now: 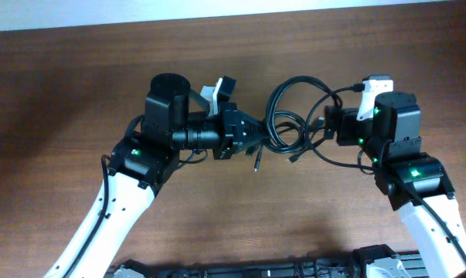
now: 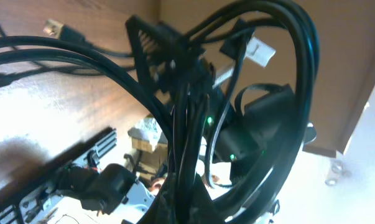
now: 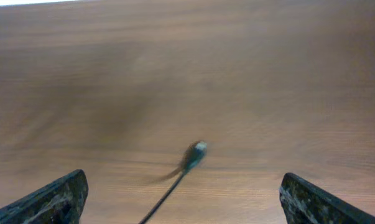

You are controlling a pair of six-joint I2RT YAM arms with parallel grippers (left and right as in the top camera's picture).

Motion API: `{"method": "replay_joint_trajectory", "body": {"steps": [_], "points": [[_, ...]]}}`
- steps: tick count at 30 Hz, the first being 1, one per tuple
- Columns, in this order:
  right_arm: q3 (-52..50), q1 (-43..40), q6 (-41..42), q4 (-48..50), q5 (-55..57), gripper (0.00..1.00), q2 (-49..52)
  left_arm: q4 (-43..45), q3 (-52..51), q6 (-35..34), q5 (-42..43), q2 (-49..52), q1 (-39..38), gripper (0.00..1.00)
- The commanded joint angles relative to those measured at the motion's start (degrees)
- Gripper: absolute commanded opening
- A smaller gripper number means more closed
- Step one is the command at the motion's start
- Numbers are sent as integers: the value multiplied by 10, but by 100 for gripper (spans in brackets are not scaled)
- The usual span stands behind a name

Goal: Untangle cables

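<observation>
The cables [image 1: 288,116] are a tangle of thin black loops between the two arms, over the middle of the table. My left gripper [image 1: 252,141] is shut on the left side of the bundle. In the left wrist view the cables [image 2: 193,124] fill the frame and run down into my left gripper [image 2: 187,202]; a gold plug [image 2: 53,28] sticks out. My right gripper [image 1: 328,126] is at the bundle's right edge. The right wrist view shows it [image 3: 187,205] wide open, with one blurred cable end and its plug [image 3: 195,152] hanging loose between the fingers [image 3: 56,199].
The brown wooden table [image 1: 62,93] stretches wide on the left and behind the arms. A black frame [image 1: 256,270] runs along the front edge. Thicker arm wires trail beside the right arm [image 1: 348,158].
</observation>
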Motion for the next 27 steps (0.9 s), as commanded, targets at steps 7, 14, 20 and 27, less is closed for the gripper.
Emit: {"method": "replay_joint_trajectory", "body": {"steps": [7, 14, 20, 27], "points": [[10, -12, 155, 15, -261, 99, -10, -2, 6, -1, -118, 1, 3, 0], [10, -76, 221, 31, -380, 99, -30, -1, 6, -1, -147, 1, 6, 0], [10, -123, 327, 81, -512, 99, -29, 4, 6, -4, -146, 1, 11, 0], [10, -122, 445, 96, -533, 79, -29, 64, 6, -54, -120, 1, 9, 0]]}}
